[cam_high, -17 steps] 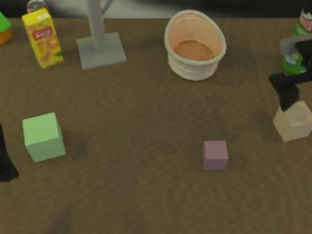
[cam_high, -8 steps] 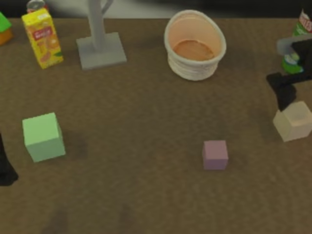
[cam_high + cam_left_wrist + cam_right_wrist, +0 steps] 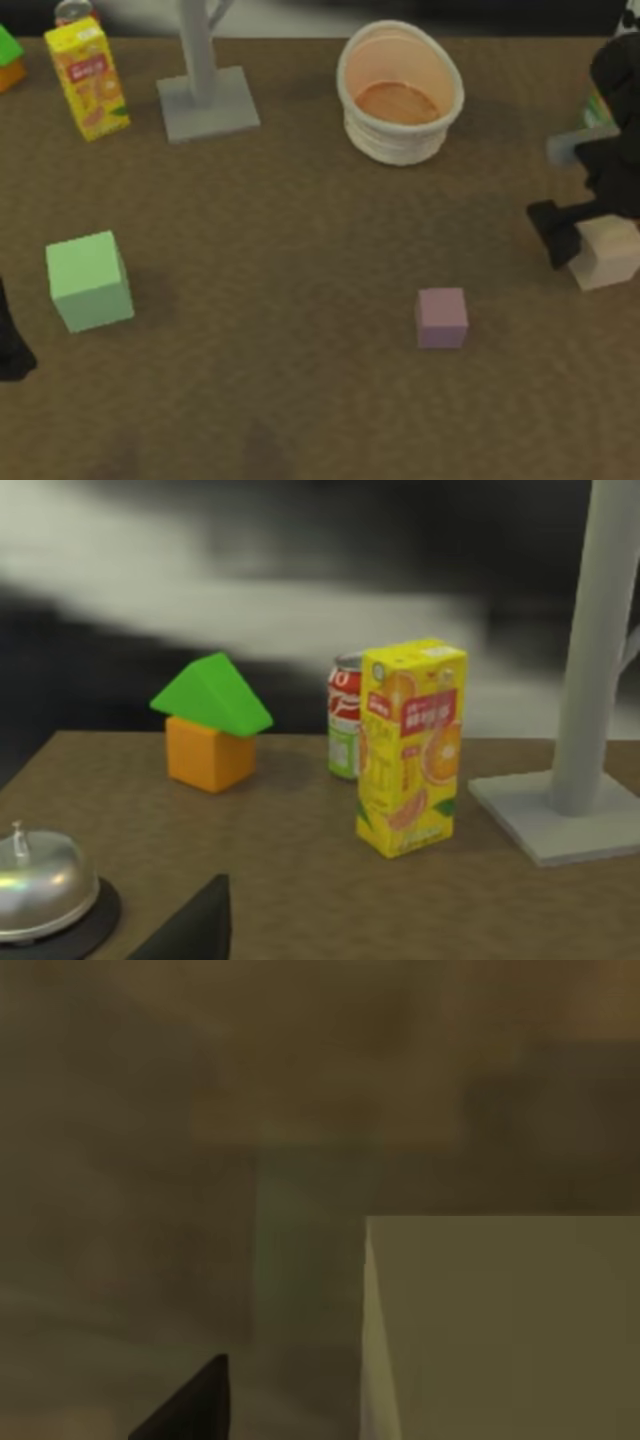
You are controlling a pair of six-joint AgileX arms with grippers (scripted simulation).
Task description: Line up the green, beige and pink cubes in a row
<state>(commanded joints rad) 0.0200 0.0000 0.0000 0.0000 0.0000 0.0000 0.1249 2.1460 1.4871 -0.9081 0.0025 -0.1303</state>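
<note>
- Our right gripper (image 3: 585, 245) straddles the beige cube (image 3: 610, 255) at the table's right edge, jaws apart; closing off-centre could tip it.
- Green cube (image 3: 88, 280) sits far left, pink cube (image 3: 441, 317) mid-table.
- Left gripper (image 3: 12, 345): parked left, jaw state indeterminable.

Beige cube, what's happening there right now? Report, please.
Right hand down at beige cube, grip unclear. Left hand parked at left edge. Green cube, pink cube untouched, nothing between.
</note>
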